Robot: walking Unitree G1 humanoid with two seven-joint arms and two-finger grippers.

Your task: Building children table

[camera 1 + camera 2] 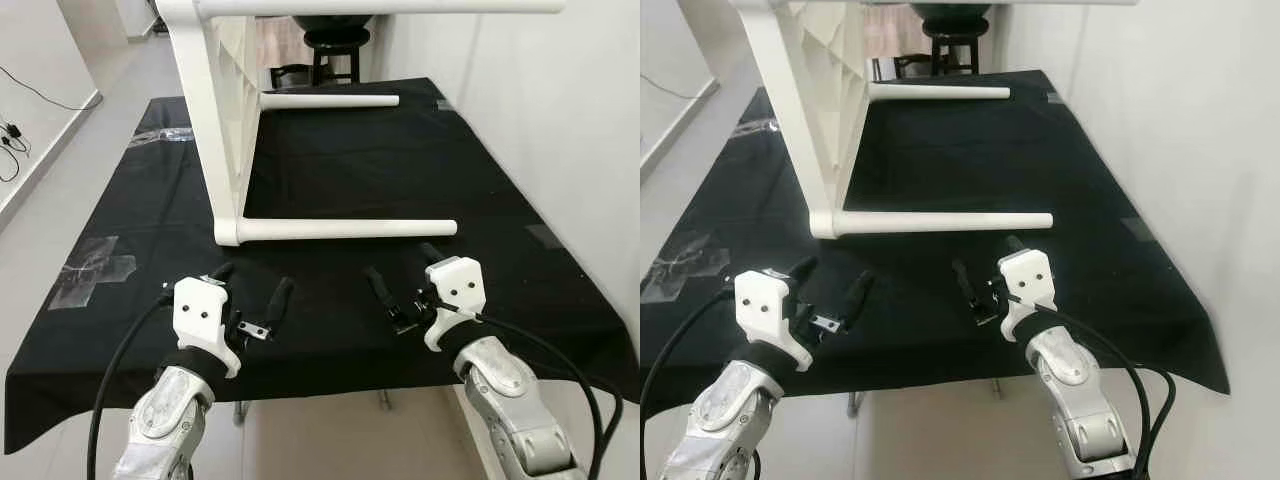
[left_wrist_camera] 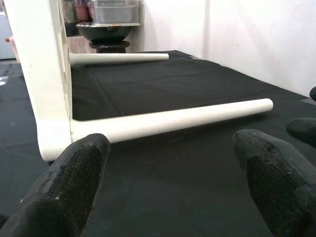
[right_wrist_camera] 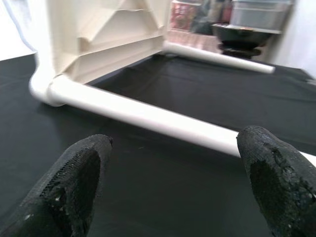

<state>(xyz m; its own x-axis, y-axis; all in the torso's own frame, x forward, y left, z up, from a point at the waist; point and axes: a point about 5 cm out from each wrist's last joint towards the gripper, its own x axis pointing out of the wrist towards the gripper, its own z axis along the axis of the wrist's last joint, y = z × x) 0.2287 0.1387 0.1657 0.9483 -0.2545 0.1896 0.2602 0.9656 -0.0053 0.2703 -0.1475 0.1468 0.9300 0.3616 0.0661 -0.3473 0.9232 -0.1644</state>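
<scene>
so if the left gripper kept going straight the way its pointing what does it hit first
Most likely the near white table leg, lying across the black cloth just ahead of the open left gripper. Depth is hard to judge, so it could pass slightly above it.

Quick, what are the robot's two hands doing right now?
Left gripper: jaws open, holding nothing.
Right gripper: jaws open, holding nothing.

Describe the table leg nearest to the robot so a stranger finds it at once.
On the black cloth a white children table lies on its side. Two legs rest on the cloth; the nearest leg points right, just beyond both open end effectors.
</scene>
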